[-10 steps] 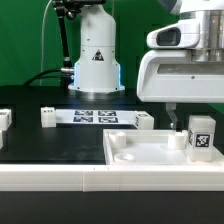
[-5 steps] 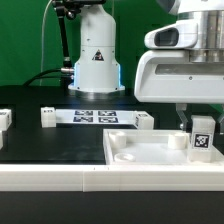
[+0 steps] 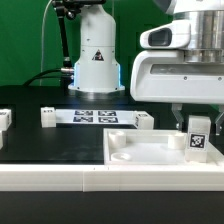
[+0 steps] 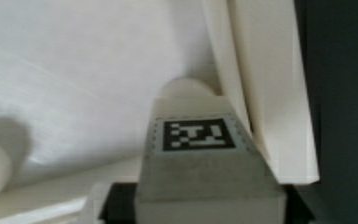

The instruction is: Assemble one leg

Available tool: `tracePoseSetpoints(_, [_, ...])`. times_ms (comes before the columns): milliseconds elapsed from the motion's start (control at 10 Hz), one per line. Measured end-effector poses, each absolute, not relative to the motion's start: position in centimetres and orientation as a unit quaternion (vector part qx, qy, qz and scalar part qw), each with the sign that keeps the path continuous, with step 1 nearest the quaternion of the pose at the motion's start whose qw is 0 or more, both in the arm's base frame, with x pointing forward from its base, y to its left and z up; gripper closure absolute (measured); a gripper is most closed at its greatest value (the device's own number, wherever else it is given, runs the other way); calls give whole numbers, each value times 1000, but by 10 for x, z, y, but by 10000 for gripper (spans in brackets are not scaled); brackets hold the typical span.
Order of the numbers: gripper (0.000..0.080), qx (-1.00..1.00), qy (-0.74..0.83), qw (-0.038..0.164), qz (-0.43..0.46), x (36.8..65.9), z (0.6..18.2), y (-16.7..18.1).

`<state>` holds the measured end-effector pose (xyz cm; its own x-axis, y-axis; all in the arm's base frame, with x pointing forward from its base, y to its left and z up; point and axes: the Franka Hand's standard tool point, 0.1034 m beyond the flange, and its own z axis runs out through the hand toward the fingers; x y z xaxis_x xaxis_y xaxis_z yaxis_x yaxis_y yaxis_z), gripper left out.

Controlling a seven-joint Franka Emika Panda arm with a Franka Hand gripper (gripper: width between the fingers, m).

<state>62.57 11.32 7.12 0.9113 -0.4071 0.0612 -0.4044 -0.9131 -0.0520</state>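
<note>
The leg [image 3: 197, 137], a small white post with a square marker tag, stands upright at the right of the exterior frame, over the near right corner of the large white panel [image 3: 140, 155]. The tool [image 3: 193, 119] has just closed from wide open onto the leg's sides — the wrist view shows the leg [image 4: 197, 140] between its dark fingers. That likely means the grasp is made and lifting or seating comes next. The panel's raised rim runs just beside the leg; open room lies toward the frame's centre — the black bench [image 3: 30, 145] beyond.
</note>
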Motion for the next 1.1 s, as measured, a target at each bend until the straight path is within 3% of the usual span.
tracePoseSetpoints(600, [496, -932, 361, 0, -43, 622, 71, 93])
tracePoseSetpoints(700, [415, -931, 362, 1, -43, 622, 71, 93])
tracePoseSetpoints(800, [208, -931, 362, 1, -43, 622, 71, 93])
tracePoseSetpoints(1100, [153, -931, 362, 0, -43, 622, 70, 93])
